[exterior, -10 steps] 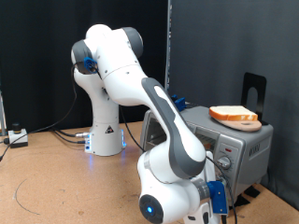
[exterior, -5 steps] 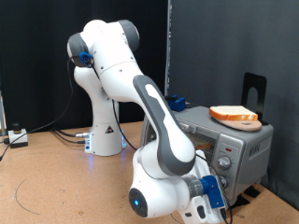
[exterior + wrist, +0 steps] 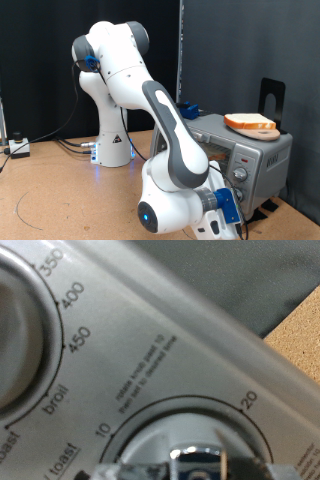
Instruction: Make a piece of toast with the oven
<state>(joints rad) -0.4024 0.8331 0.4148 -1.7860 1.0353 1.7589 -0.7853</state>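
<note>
While silver-grey, the oven [image 3: 245, 155] bears printed dial numbers.

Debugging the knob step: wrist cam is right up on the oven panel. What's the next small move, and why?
Probably opening the gripper at the timer dial. The wrist view shows the gripper right at that dial, with marks 10 and 20 and print saying to rotate past 10. In the exterior view the arm's hand sits low at the oven front. Whether the fingers actually grip it is unclear.

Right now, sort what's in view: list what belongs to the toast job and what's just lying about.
Job:
- oven
- oven's timer knob, filling the wrist view close up
- gripper, low at the oven's front, fingers not visible

Lying about:
- bread slice on a wooden disc atop the oven
- cables on the table
</note>
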